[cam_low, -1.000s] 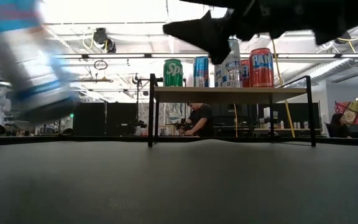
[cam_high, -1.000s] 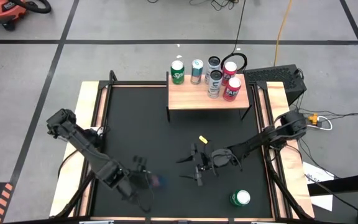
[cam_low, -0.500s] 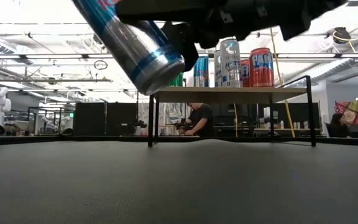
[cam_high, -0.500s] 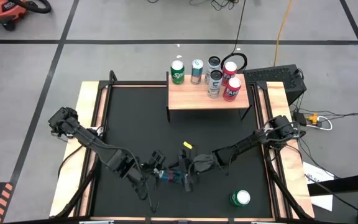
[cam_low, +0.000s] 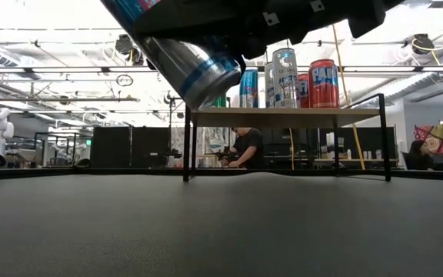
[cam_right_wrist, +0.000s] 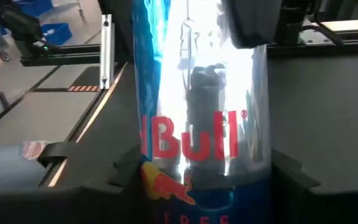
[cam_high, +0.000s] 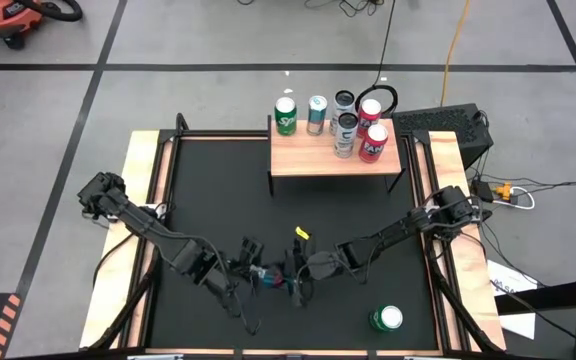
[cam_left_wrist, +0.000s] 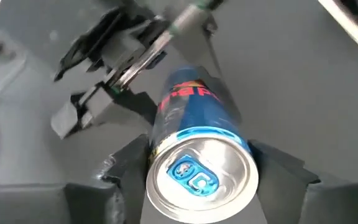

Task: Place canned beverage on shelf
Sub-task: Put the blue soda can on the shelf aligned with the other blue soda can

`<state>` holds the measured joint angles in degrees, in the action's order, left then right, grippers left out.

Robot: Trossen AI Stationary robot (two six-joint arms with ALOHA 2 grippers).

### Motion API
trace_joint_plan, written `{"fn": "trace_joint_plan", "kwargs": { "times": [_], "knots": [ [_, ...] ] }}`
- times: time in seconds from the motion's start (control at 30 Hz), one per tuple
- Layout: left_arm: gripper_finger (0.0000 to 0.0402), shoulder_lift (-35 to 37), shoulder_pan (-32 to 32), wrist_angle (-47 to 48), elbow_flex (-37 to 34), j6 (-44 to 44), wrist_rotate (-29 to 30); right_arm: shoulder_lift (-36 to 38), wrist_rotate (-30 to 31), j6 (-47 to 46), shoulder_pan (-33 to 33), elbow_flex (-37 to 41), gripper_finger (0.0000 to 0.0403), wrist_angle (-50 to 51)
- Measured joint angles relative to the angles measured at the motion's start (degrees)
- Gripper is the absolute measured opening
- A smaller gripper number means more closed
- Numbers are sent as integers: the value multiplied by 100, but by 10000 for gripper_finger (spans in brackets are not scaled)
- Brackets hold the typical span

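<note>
— Arms first: how do they sit?
— Both reach low over the front middle of the surface (cam_high: pixel 188 190) and meet there. The left hand (cam_high: pixel 249 270) comes in from the left edge, the right hand (cam_high: pixel 301 272) from the right, and between them is a blue and silver can (cam_high: pixel 271 279).
— Who has the can?
— The left wrist view shows the can (cam_left_wrist: pixel 197 158) clamped between the left hand's fingers (cam_left_wrist: pixel 278 171), which are closed onto its sides near the top end. The right wrist view shows the same can (cam_right_wrist: pixel 197 118) filling the gap between the right hand's fingers (cam_right_wrist: pixel 294 177), set close against either side of it, though whether they press it cannot be told. From the low view the can (cam_low: pixel 187 58) is tilted and clear of the surface.
— Counts?
— One can held in the air. Six cans stand on the shelf (cam_high: pixel 333 160) at the back of the surface: a green one (cam_high: pixel 286 115), a teal one (cam_high: pixel 316 114), two silver ones (cam_high: pixel 345 125) and two red ones (cam_high: pixel 373 142). One more green can (cam_high: pixel 386 319) lies at the front right of the surface, well apart from the hands.
</note>
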<state>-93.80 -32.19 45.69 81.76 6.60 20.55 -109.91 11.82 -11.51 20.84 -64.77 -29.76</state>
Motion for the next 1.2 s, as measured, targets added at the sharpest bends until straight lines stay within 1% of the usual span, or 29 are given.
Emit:
{"fn": "trace_joint_plan", "kwargs": {
  "times": [0.07, 0.17, 0.27, 0.33, 0.4, 0.53, 0.63, 0.77, 0.87, 0.97, 1.03, 1.2],
  "knots": [
    [263, 0, 34, -4, 0, -655, 101, 0, 274, 66, 6, 0, 208, 10],
    [317, 13, 112, -4, 4, -1360, 246, -3, 1047, 221, 18, 122, 208, -174],
    [366, 22, 177, 184, 16, -1911, 426, -17, 1801, 423, 64, 398, 216, -746],
    [387, 44, 200, 434, 20, -2274, 523, -24, 2120, 560, 113, 648, 230, -1364],
    [396, 44, 179, 511, 10, -2516, 735, -22, 2304, 731, 156, 899, 237, -2093],
    [392, 43, 52, 109, -197, -2756, 1435, -7, 2503, 1227, 228, 1411, 231, -3600],
    [383, 13, 5, -350, -396, -2723, 1571, 17, 2565, 1542, 266, 1718, 226, -4517],
    [372, 23, 18, -1665, -716, -2329, 1745, 4, 2478, 1853, 290, 1987, 231, -4879],
    [365, 25, 12, -2571, -939, -1927, 2048, 4, 2298, 2099, 302, 2022, 233, -5011],
    [359, 40, 83, -3425, -1334, -1635, 2340, 4, 2119, 2395, 371, 2022, 230, -5166],
    [356, 58, 128, -4102, -1684, -1427, 2384, 4, 2111, 2642, 444, 2020, 228, -5235],
    [346, 170, 201, -6634, -2716, -701, 2266, 4, 2052, 2829, 509, 2017, 231, -5208]
  ]
}}
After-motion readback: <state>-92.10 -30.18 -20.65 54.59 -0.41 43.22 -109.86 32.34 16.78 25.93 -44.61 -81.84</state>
